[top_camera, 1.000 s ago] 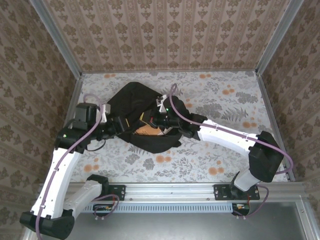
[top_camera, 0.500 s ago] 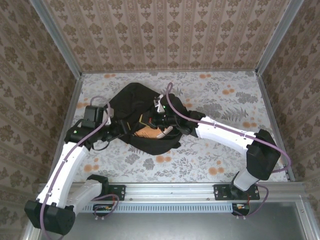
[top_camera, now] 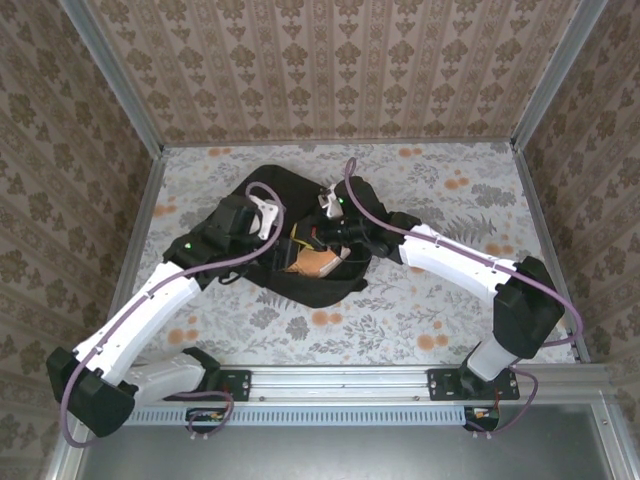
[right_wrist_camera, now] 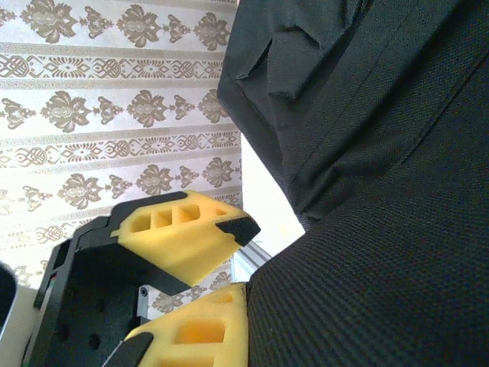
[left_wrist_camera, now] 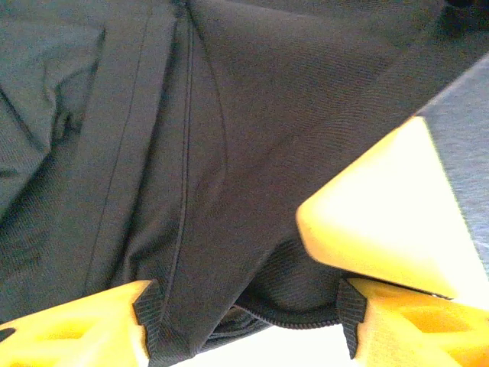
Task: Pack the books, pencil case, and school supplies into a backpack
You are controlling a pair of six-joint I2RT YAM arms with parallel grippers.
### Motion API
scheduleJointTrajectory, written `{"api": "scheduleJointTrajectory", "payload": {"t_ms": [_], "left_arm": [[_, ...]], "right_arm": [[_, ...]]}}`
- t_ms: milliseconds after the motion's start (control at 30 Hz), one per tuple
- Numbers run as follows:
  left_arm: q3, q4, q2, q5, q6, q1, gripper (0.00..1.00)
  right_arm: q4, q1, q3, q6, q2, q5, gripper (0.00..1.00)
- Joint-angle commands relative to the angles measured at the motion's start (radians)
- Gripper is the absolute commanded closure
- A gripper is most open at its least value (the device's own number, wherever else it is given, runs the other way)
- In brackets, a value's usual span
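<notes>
The left gripper (left_wrist_camera: 244, 325) stands open, with its yellow fingers (left_wrist_camera: 72, 329) well apart and nothing between them. Just beyond them is the black cloth of the backpack (top_camera: 300, 288), with a seam running away from the hand. The right gripper (right_wrist_camera: 229, 264) is partly open, with the backpack's cloth beside its fingers. From above, the book (top_camera: 318, 263) lies in the backpack's mouth. It is to the right of the left gripper and toward the near edge of the table (top_camera: 430, 320), just under the right gripper. Its long side seems to run left to right, though cloth hides much of it. The right arm is nearer. The left wrist view adds a pale block (left_wrist_camera: 382, 206) which cannot be identified.
</notes>
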State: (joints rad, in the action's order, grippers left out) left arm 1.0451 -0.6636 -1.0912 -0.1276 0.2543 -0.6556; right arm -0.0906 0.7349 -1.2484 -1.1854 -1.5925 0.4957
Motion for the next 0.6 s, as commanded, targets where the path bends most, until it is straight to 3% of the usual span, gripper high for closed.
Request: {"api": "scheduleJointTrajectory", "payload": {"t_ms": [0, 200, 567], "left_arm": [[0.011, 0.035, -0.006, 0.125, -0.101, -0.062, 0.34], [0.044, 0.027, -0.036, 0.267, -0.154, -0.181, 0.36], [0.02, 0.036, -0.005, 0.304, -0.151, -0.226, 0.35]], "right_arm": [[0.056, -0.014, -0.009, -0.025, 0.038, 0.047, 1.0], [0.102, -0.044, 0.009, -0.086, 0.023, 0.071, 1.0], [0.139, -0.066, 0.004, -0.132, 0.011, 0.094, 1.0]]}}
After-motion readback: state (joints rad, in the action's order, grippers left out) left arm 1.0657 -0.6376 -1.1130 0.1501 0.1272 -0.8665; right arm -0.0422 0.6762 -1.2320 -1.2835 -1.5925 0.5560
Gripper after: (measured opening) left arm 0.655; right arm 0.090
